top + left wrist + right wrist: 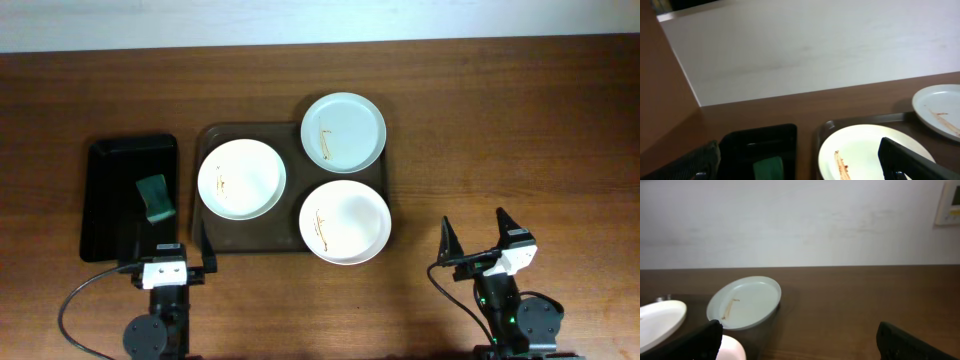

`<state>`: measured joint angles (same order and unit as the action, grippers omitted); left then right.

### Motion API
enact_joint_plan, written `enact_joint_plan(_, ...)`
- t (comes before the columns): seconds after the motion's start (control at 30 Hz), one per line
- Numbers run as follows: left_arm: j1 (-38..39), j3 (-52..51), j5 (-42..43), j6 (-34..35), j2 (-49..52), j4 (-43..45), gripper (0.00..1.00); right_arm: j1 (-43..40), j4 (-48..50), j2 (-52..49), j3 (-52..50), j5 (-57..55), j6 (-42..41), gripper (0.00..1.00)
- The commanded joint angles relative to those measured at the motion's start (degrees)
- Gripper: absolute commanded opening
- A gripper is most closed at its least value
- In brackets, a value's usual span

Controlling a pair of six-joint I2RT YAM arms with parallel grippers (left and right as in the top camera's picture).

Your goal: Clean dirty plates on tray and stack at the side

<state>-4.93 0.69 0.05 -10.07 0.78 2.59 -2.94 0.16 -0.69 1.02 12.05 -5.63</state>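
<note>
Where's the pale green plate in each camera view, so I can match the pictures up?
Overhead: the green plate sits at the tray's far right corner, upper middle of the picture.
Left wrist: green plate cut off at the right edge.
Right wrist: green plate left of centre.
Shared landmark: the white plate to its left; bottom centre in the left wrist view, left edge in the right wrist view.

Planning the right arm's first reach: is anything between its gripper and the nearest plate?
Nothing visible does. The open right gripper has the near white plate on the tray off to its left, with only bare table between them.
</note>
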Motion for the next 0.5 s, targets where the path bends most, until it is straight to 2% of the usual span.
enact_joint_plan(0.0,0.17,3.82,5.42,1.44,0.57,-0.96,0.99,0.31,0.17,0.33,6.60,1.51,-0.85,0.98)
enact_joint_plan(0.1,0.17,12.07,7.26,1.38,5.75,-4.87,0.99,0.31,-8.57,-0.15,15.37,1.49,-0.81,0.98)
enact_joint_plan(0.17,0.17,20.83,7.48,1.38,13.27,-7.89,0.99,0.31,-11.63,-2.51,21.20,1.46,-0.20,0.98)
enact_joint_plan(0.3,0.17,42.88,11.15,1.38,34.77,-20.65,0.99,0.31,-16.04,-19.28,35.52,7.87,-0.24,0.98)
enact_joint_plan(0.4,0.17,64.24,11.13,1.36,51.76,-38.86,0.99,0.31,-29.16,-37.66,52.89,13.31,-0.22,0.98)
enact_joint_plan(0.47,0.17,73.13,11.13,1.14,59.36,-46.90,0.99,0.31,-37.51,-47.78,63.08,15.63,-0.22,0.98)
